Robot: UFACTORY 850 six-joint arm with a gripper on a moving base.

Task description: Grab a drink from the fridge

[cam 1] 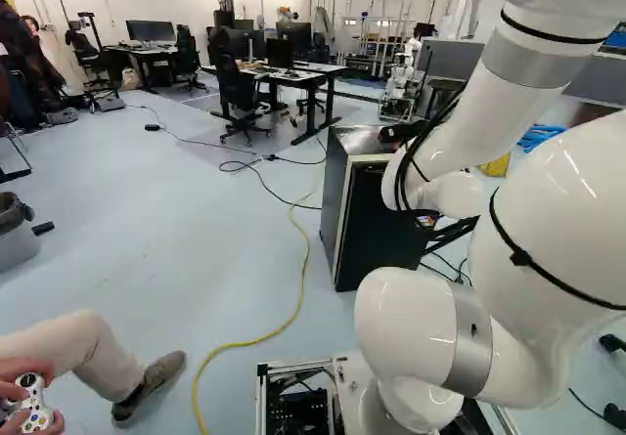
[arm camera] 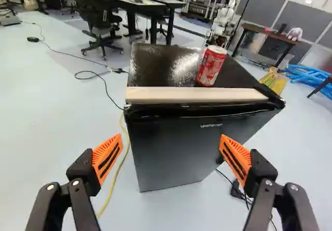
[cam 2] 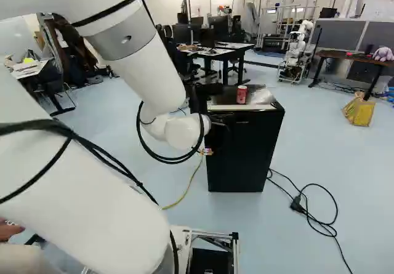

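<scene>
black fridge (arm camera: pixel 171 150), pale front lettering (arm camera: pixel 211 125); red can (arm camera: pixel 211 66) atop

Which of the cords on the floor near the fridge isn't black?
The yellow cord, snaking from beside the fridge toward the foot of the left base view; its colour sets it apart from black cords.

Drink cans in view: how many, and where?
1: a red can, upright on top of the black fridge. Any inside the fridge would be hidden.
</scene>
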